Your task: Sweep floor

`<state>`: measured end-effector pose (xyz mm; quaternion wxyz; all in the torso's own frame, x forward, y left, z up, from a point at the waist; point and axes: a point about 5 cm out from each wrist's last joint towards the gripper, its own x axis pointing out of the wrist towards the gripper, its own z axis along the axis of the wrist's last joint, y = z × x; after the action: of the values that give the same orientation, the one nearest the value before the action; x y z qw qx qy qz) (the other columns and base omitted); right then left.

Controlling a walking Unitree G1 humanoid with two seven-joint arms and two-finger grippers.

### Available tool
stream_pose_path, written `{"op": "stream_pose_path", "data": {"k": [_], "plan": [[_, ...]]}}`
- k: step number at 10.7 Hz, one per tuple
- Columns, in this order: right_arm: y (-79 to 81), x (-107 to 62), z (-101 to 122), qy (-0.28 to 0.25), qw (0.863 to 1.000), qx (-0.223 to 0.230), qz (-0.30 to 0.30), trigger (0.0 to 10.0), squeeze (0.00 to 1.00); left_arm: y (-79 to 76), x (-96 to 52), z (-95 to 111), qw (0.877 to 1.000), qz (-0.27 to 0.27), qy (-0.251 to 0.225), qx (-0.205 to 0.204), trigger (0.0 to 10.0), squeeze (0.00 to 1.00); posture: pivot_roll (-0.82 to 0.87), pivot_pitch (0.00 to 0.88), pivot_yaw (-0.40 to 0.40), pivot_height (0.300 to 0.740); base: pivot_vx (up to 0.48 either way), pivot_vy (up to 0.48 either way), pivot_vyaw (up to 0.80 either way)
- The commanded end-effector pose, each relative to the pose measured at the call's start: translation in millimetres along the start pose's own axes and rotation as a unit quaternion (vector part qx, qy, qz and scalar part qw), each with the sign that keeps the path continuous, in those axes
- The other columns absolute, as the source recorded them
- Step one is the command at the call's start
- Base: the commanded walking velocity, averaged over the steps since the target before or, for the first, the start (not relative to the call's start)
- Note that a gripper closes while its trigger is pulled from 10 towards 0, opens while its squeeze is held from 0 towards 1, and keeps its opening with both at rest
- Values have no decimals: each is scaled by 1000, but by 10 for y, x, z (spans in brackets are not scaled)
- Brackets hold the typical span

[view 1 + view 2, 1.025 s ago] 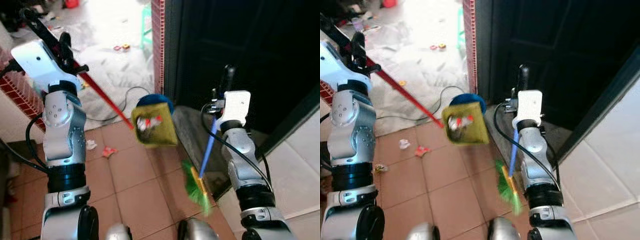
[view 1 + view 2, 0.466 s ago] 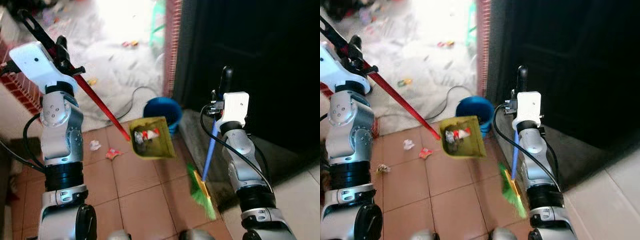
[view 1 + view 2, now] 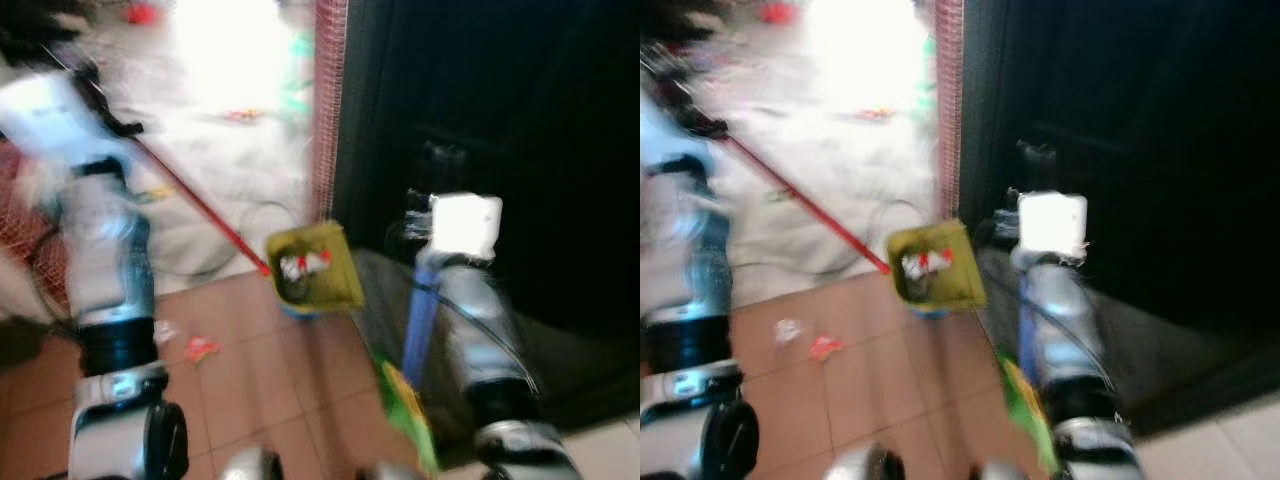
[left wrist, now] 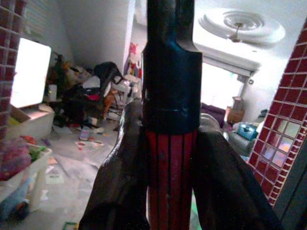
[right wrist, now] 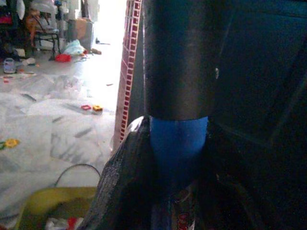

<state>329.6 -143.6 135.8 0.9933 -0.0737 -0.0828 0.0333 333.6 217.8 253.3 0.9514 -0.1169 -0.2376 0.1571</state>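
Over the tiled floor: left gripper [image 4: 168, 191] clamps the long-handled yellow-green plastic dustpan [image 3: 315, 265] by its red handle, its load light and spillable; right gripper [image 5: 175, 163] clamps the green-bristled broom [image 3: 408, 400] by its stiff blue handle

The floor [image 3: 250, 400] near the robot is made of reddish-brown tiles, and further away it becomes a pale, brightly lit surface [image 3: 230, 150]. On the tiles lie a small red scrap [image 3: 200, 348] and a white scrap [image 3: 163, 330] just beside it. On the pale part there is a dark cable [image 3: 262, 212] and some small coloured litter [image 3: 240, 115], blurred.
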Motion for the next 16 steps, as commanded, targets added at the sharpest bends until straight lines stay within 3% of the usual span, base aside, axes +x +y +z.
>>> {"op": "stream_pose_path", "data": {"k": [1, 9, 11, 13, 16], "plan": [[-91, 18, 71, -17, 1000, -1, -14, 10000, 0, -74, 36, 170, 999, -13, -43, 6, 10000, 0, -124, 52, 46, 740, 431, 0, 0], [-114, 9, 50, -15, 1000, -4, -14, 10000, 0, -13, 90, 202, 998, 5, -51, 22, 10000, 0, -122, 52, 44, 740, 331, 346, 0], [-108, 12, 46, -15, 1000, -5, -12, 10000, 0, 18, 93, 217, 997, 14, -64, 44, 10000, 0, -119, 51, 43, 740, 315, 364, 0], [-101, 13, 45, -15, 1000, -5, -11, 10000, 0, -15, 53, 172, 997, 15, -58, 41, 10000, 0, -120, 50, 42, 740, 0, 0, 0], [-96, 15, 44, -15, 1000, -7, -10, 10000, 0, -186, -58, 100, 997, -12, -60, 51, 10000, 0, -120, 52, 42, 740, 0, 0, 0]]}}
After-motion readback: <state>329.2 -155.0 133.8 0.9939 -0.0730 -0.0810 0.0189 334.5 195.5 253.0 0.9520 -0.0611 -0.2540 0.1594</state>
